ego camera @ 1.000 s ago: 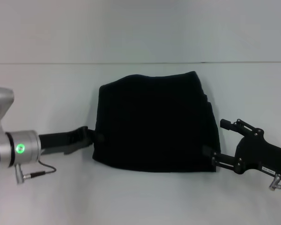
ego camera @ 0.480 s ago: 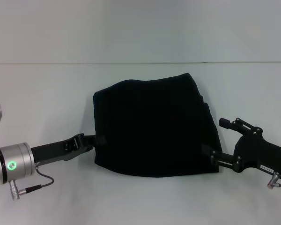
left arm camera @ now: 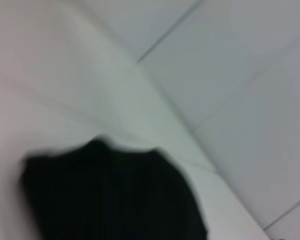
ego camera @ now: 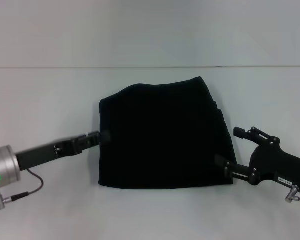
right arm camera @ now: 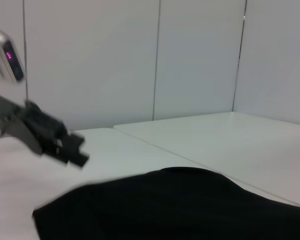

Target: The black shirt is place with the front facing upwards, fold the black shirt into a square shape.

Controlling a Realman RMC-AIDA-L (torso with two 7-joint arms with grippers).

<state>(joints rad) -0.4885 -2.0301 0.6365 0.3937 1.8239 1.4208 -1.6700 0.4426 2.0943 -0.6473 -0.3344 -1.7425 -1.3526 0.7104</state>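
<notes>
The black shirt (ego camera: 162, 135) lies folded into a rough square on the white table, with only plain black cloth showing. It also fills the low part of the left wrist view (left arm camera: 115, 195) and the right wrist view (right arm camera: 180, 205). My left gripper (ego camera: 103, 135) reaches in at the middle of the shirt's left edge; the right wrist view shows this left gripper (right arm camera: 65, 145) just past the cloth's far edge. My right gripper (ego camera: 228, 146) stands open at the shirt's near right corner, its lower fingertip (ego camera: 220, 161) above the cloth.
The white table (ego camera: 50, 90) stretches all round the shirt to a pale wall behind. A thin cable (ego camera: 30, 182) hangs from the left arm near the table's front left.
The left arm has swung lower and its tip has moved up along the shirt's left edge. That edge has shifted slightly left and the near left corner has squared off. The right arm has barely moved.
</notes>
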